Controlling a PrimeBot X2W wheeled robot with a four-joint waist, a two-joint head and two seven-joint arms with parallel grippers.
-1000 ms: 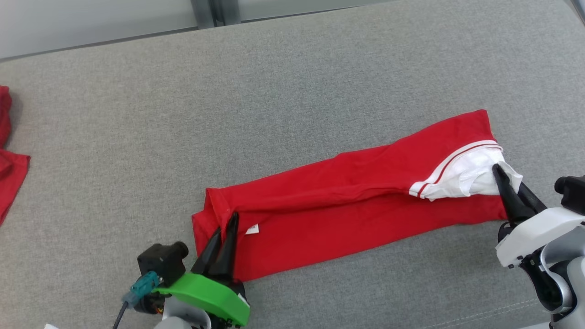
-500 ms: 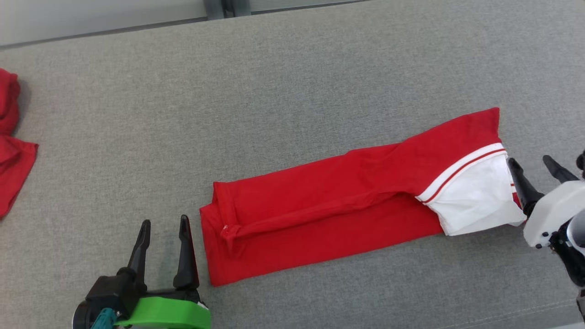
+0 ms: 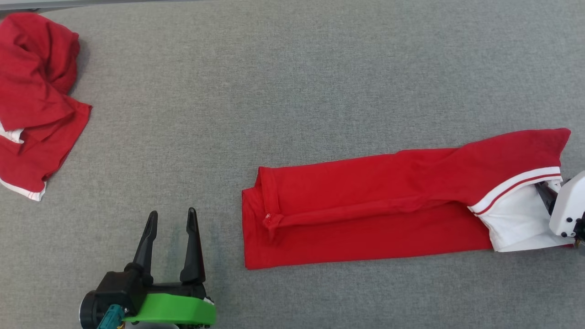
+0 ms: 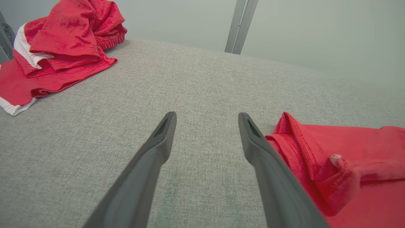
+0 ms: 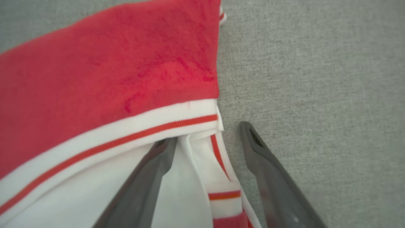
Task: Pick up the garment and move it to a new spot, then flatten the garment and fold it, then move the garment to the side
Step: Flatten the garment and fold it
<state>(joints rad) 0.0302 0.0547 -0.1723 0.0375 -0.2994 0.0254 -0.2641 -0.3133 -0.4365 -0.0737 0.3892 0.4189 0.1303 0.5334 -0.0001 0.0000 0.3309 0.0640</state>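
Jaws now spread wide, garment (image 3: 365, 214) released

Even soft light, blurred right-wrist close-up

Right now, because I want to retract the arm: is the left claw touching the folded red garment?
Apart. The head view shows a strip of grey cloth surface between the open left claw and the folded red garment.
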